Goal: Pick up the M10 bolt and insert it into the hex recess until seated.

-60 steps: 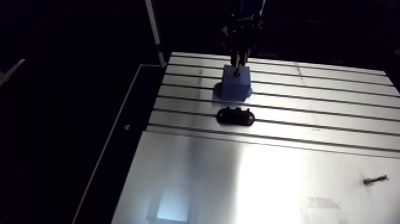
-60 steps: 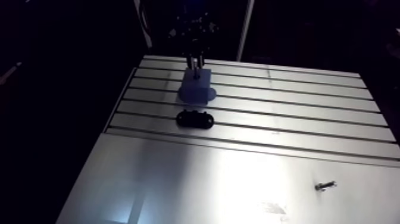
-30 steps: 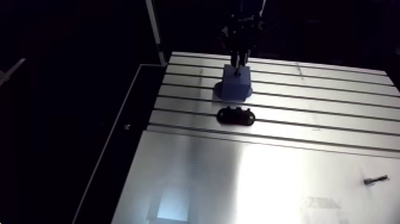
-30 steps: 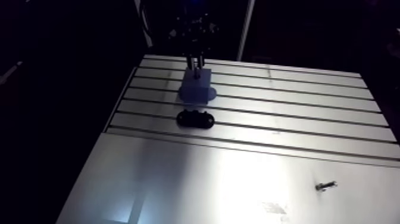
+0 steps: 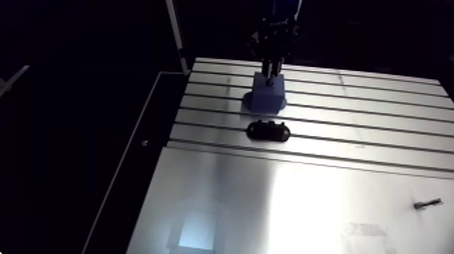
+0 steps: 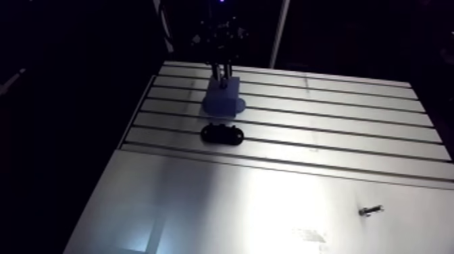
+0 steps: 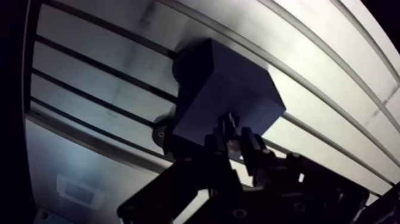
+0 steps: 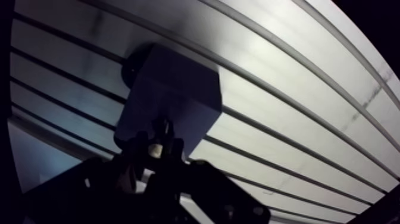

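Slotted aluminium forms the bench (image 5: 338,202), and the blue block (image 5: 267,94) stands toward its far edge. My claw (image 7: 231,136) hangs right over the block's top, pinched shut on what I take to be the M10 bolt (image 8: 156,148). The hex recess is hidden beneath me. The bolt should be stiff, dense and slick on its threads, so I judge a firm hold near the head best. A small screw (image 5: 427,203) lies by the near right corner.
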Robot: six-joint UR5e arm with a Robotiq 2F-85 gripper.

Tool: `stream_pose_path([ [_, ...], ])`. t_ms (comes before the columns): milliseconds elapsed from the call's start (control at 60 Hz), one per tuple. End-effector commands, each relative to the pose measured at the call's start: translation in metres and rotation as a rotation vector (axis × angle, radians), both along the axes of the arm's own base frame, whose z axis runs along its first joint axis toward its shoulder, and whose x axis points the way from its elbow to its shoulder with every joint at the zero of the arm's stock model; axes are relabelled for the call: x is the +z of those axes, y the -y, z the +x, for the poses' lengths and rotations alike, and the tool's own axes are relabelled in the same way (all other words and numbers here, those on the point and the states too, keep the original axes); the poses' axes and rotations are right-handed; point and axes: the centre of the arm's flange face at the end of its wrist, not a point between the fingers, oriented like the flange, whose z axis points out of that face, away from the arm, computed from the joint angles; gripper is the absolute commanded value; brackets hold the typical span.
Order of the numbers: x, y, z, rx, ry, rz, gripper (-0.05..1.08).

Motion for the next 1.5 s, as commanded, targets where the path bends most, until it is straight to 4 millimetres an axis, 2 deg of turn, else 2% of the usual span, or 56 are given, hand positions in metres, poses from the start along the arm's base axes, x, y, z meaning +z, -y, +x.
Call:
stream_pose_path([
  [17, -0.001, 0.0, 0.0, 0.0, 0.001, 0.0, 0.49],
  [50, 0.0, 0.0, 0.0, 0.003, 0.0, 0.002, 0.16],
  [67, 0.0, 0.0, 0.0, 0.003, 0.0, 0.002, 0.16],
  [83, -0.001, -0.001, -0.001, 0.001, 0.001, 0.003, 0.08],
  [150, 0.0, -0.001, -0.001, 0.001, -0.002, 0.002, 0.02],
  [1000, 0.002, 0.005, 0.0, 0.005, -0.029, -0.009, 0.02],
  [1217, 0.009, 0.003, 0.0, 0.003, -0.039, -0.011, 0.02],
  [1300, 0.019, 0.003, 0.002, 0.004, -0.052, -0.01, 0.05],
  [1333, 0.029, 0.003, 0.004, 0.004, -0.063, -0.011, 0.2],
  [1350, 0.029, 0.003, 0.004, 0.004, -0.063, -0.011, 0.2],
  [1367, 0.033, 0.003, 0.006, 0.004, -0.068, -0.013, 0.29],
  [1383, 0.033, 0.003, 0.006, 0.004, -0.068, -0.013, 0.29],
  [1400, 0.036, 0.003, 0.007, 0.002, -0.069, -0.013, 0.4],
  [1417, 0.036, 0.003, 0.007, 0.002, -0.069, -0.013, 0.4],
  [1433, 0.039, 0.002, 0.009, 0.0, -0.066, -0.012, 0.48],
  [1450, 0.039, 0.002, 0.009, 0.0, -0.066, -0.012, 0.48],
  [1467, 0.041, 0.002, 0.011, -0.007, -0.059, -0.011, 0.55],
  [1483, 0.041, 0.002, 0.011, -0.007, -0.059, -0.011, 0.55],
  [1500, 0.041, 0.002, 0.013, -0.018, -0.049, -0.012, 0.63],
])
